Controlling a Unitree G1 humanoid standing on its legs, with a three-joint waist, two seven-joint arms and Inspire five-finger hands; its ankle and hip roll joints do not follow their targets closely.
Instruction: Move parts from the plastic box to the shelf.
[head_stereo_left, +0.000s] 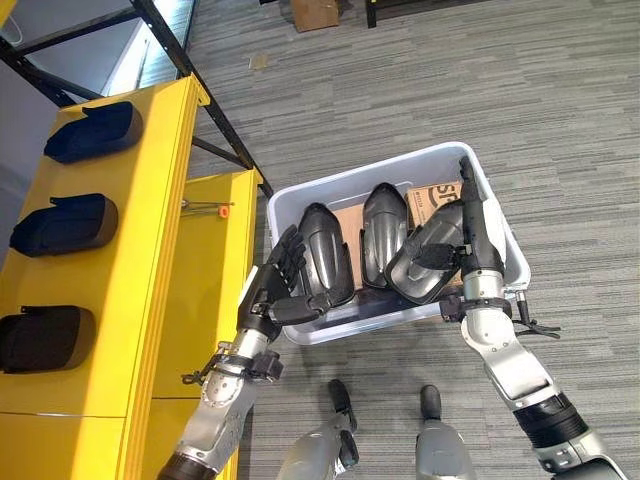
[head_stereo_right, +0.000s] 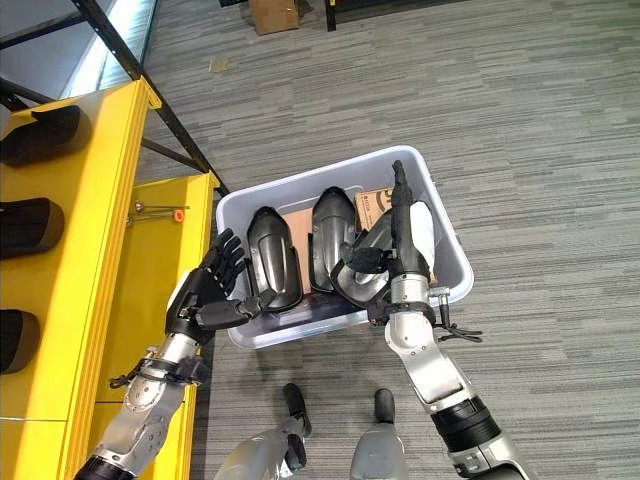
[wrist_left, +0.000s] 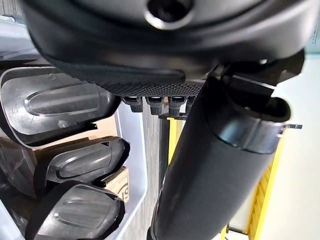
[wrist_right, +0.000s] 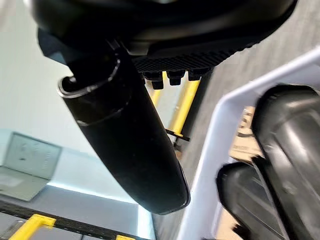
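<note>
The right hand (head_stereo_left: 470, 235) is open against a glossy black moulded plastic part (head_stereo_left: 425, 262) in the translucent plastic box (head_stereo_left: 500, 215), while the left hand (head_stereo_left: 280, 285) rests open-fingered at the rim, apparently steadying.

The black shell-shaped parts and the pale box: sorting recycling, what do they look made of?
Black shell-shaped parts: likely moulded plastic, semi-gloss, with soft highlights and embossed ribs. Pale translucent box: plastic too, its wall letting light through.
</note>
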